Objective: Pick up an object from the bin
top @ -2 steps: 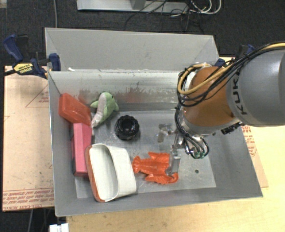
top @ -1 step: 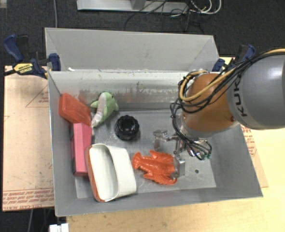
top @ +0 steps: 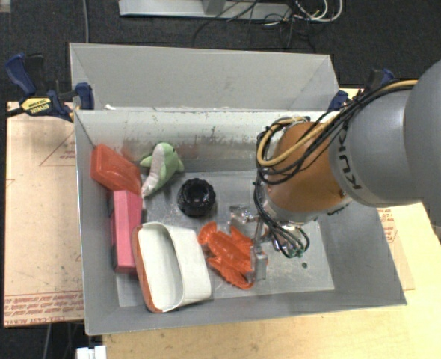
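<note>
pincer (top: 252, 239) low in the bin (top: 205, 129), spread open, gripping nothing; crumpled orange thing (top: 224, 254) lies just beside it, touching.

Just left of your claw (top: 252, 239), a glossy orange plastic toy (top: 228, 254); the bin (top: 205, 137) is scuffed matt metal.

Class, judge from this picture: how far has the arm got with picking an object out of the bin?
Done: the gripper is down in the bin, beside the crumpled orange thing. In hand: apparently lining up on it; no grasp is visible. Left: gripping and lifting, since the orange thing, white tub and black cap all lie on the floor.
</note>
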`<state>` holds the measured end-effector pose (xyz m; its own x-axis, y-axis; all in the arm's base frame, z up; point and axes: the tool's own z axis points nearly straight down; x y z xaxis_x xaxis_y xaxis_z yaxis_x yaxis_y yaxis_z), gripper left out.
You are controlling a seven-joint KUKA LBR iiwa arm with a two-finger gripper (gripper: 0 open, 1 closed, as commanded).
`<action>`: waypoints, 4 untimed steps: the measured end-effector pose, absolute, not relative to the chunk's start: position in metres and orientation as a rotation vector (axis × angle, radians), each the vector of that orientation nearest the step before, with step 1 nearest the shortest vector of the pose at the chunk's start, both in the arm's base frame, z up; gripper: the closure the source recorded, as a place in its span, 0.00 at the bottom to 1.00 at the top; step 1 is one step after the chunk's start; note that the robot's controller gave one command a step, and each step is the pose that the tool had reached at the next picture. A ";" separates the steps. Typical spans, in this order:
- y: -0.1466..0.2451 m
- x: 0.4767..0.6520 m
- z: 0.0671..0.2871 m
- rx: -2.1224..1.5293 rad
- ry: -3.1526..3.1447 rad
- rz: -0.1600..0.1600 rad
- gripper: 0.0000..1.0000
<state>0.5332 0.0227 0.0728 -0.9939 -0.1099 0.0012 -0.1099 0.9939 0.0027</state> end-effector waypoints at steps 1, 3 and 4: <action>0.015 0.506 0.071 0.600 -3.090 -0.004 0.00; 0.020 0.508 0.076 0.046 -3.179 -0.009 1.00; 0.018 0.516 0.145 0.081 -3.156 -0.006 1.00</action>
<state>0.5161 0.0177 0.1445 -0.9986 -0.0510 -0.0152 -0.0511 0.9987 0.0037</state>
